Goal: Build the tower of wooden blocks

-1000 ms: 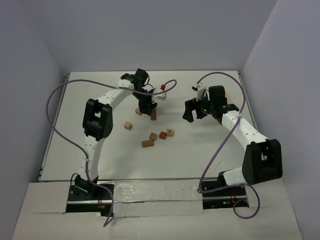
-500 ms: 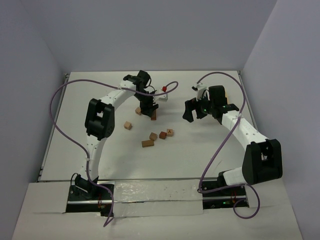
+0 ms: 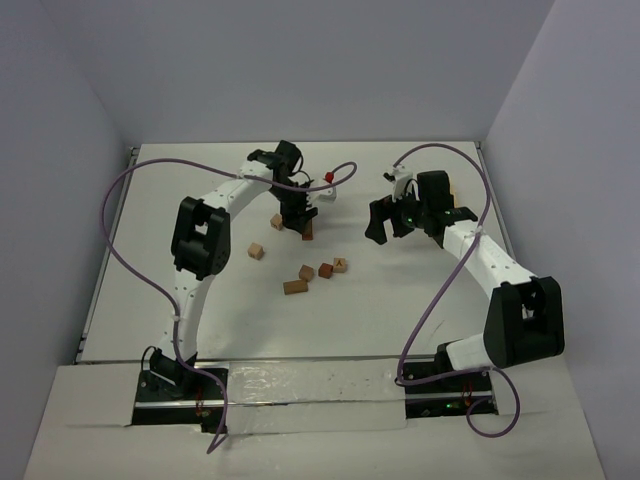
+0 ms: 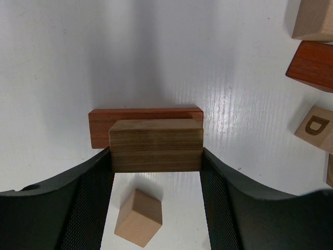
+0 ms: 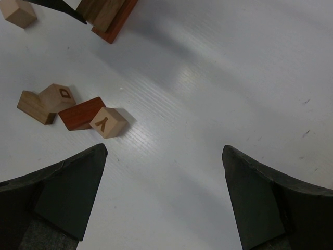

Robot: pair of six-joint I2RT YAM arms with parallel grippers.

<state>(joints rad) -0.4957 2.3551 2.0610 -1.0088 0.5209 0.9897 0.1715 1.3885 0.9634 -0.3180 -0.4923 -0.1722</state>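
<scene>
Pinching brown bar [image 4: 156, 146] in left hand [image 4: 156, 161], squared up over reddish bar [image 4: 101, 127] flat on worktop [image 4: 156, 52], presumably as second layer. Right hand [image 5: 164, 153] spread wide, empty, parked clear of loose cubes [image 5: 108, 123].

A dark D is printed on a tan cube [image 4: 316, 127], a dark Y on a second tan cube [image 5: 109, 123]

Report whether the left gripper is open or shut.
Shut: the left gripper clamps the brown bar by its ends, both fingers touching it, a reddish bar behind.
</scene>
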